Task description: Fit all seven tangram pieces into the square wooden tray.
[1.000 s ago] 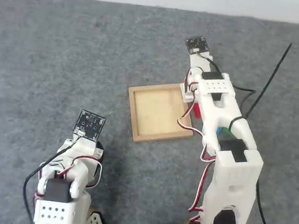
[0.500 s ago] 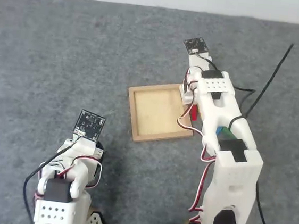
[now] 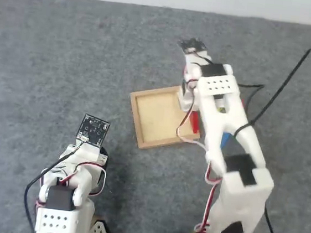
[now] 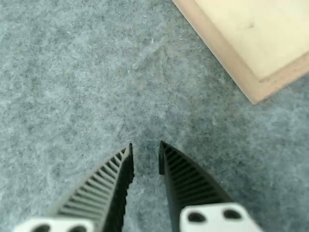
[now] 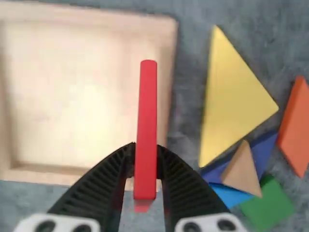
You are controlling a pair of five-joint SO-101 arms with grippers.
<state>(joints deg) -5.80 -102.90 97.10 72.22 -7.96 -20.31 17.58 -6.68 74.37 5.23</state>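
Note:
The square wooden tray (image 3: 137, 120) lies mid-table with nothing in it. My right gripper (image 5: 146, 147) is shut on a red piece (image 5: 146, 111), held on edge above the tray's rim (image 5: 169, 72) on the side nearest the loose pieces. In the high view the red piece (image 3: 196, 122) peeks out beneath the right arm (image 3: 216, 95). Beside the tray lie a yellow triangle (image 5: 231, 106), an orange piece (image 5: 297, 130), a small tan triangle (image 5: 241, 171), blue pieces (image 5: 263, 150) and a green piece (image 5: 268, 203). My left gripper (image 4: 145, 157) hovers over bare carpet, shut with only a slit between its fingers, holding nothing.
Grey carpet covers the table. A corner of the tray (image 4: 256, 87) lies ahead of the left gripper. The left arm (image 3: 77, 169) stands at the front left. A black cable (image 3: 282, 79) runs along the right side.
The right arm has swung left with the red piece, from beside the tray to over its right edge. The left arm has not moved.

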